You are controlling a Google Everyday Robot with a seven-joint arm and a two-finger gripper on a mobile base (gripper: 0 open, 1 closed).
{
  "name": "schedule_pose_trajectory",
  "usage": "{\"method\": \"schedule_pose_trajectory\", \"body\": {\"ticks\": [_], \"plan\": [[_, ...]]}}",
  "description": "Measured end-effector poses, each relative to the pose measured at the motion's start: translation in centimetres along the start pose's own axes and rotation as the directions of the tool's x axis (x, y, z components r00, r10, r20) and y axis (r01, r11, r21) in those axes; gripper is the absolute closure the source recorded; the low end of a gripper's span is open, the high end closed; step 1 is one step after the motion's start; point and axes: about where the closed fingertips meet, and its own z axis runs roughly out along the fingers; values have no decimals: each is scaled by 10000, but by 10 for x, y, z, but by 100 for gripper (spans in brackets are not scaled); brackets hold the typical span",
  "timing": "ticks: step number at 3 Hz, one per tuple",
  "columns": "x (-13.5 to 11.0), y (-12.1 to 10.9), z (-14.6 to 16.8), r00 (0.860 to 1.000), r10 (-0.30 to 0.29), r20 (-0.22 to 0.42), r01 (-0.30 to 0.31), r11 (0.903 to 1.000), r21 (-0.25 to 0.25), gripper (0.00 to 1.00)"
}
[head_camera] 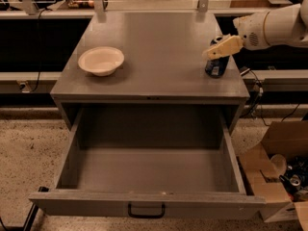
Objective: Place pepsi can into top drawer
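The pepsi can [216, 67] is dark blue and stands upright on the grey cabinet top [159, 42], near its right edge. My gripper [215, 50] reaches in from the right on a white arm and sits at the can's top, covering its rim. The top drawer [149, 203] is pulled wide open below the cabinet top. Its inside is bare, and a small black handle sits at the middle of its front panel.
A cream bowl [101, 60] sits on the left of the cabinet top. An open cardboard box [279, 177] with clutter stands on the floor to the right of the drawer. Cables hang at the cabinet's right side.
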Motion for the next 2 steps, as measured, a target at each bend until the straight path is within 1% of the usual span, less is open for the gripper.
{"method": "schedule_pose_trajectory", "body": {"ticks": [1,2], "plan": [[10,-4,5,9991,406,83,-406,9992,-59,18],[17,-6,11,9976,679,122,-676,9975,-208,41]]}}
